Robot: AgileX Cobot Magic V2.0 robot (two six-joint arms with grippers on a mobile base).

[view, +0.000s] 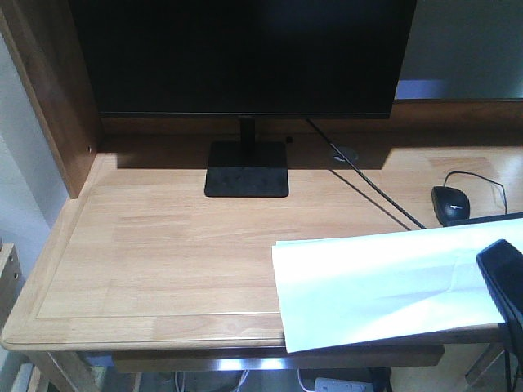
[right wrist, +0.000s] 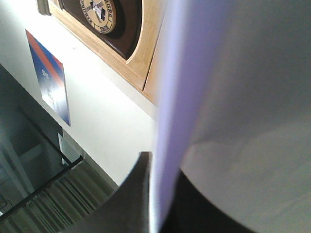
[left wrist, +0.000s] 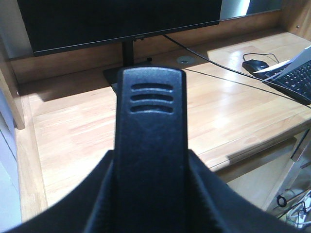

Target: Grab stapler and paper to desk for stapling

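Front view: we note the bench [view: 163,245] carrying a monitor [view: 245,49] on its stand and a mouse [view: 451,204] at the right. The paper [view: 384,278] spreads over the right front of the bench, one corner past the front edge. The right hand [view: 502,273] pinches it at the right border (whether the sheet rests on the wood we cannot tell).

Left wrist view: the left hand [left wrist: 150,162] is pressed onto the stapler [left wrist: 150,97], which is black, ribbed on top and held above the bench. A keyboard [left wrist: 296,80] lies at far right with the paper's edge over it.

Right wrist view: the paper fills the right half, clamped between dark fingers [right wrist: 138,194]. A wall plaque [right wrist: 104,12] and a poster [right wrist: 51,77] show behind.
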